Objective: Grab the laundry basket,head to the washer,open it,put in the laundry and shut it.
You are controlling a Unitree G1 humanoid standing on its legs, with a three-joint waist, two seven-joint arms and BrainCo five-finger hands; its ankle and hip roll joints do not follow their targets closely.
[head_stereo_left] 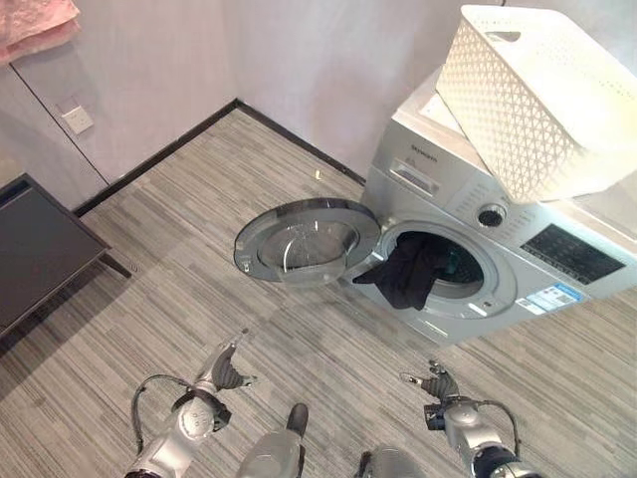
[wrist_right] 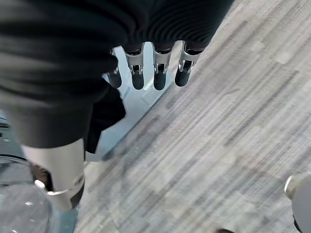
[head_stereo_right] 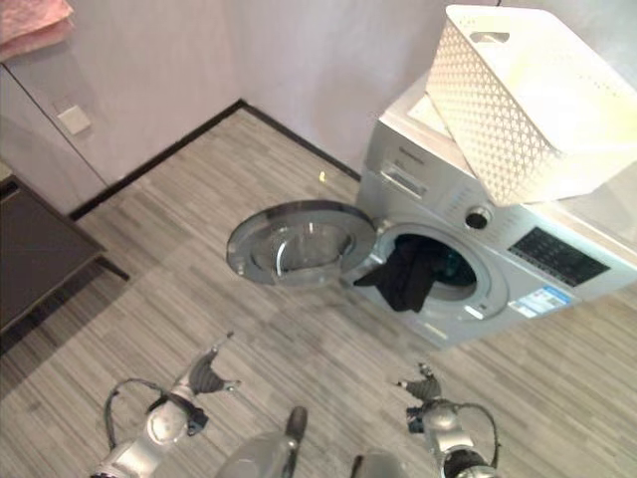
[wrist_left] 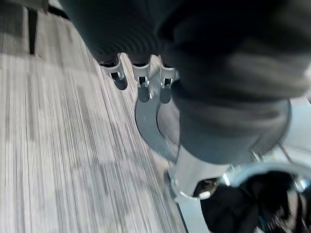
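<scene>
A silver front-loading washer (head_stereo_left: 468, 189) stands at the right with its round door (head_stereo_left: 307, 242) swung wide open to the left. Dark laundry (head_stereo_left: 410, 271) hangs out of the drum opening over the lower rim. A white lattice laundry basket (head_stereo_left: 537, 95) rests tilted on top of the washer. My left hand (head_stereo_left: 224, 368) hovers low over the floor, short of the door, fingers (wrist_left: 141, 80) relaxed and holding nothing. My right hand (head_stereo_left: 436, 383) hangs below the washer's front, fingers (wrist_right: 155, 73) straight and empty. The dark laundry (wrist_right: 107, 111) shows past them.
A dark low table (head_stereo_left: 40, 249) stands at the left by the wall. Pink cloth (head_stereo_left: 35, 25) hangs at the top left, with a wall socket (head_stereo_left: 77, 119) below it. Striped grey floor (head_stereo_left: 199, 299) stretches between me, the door and the wall.
</scene>
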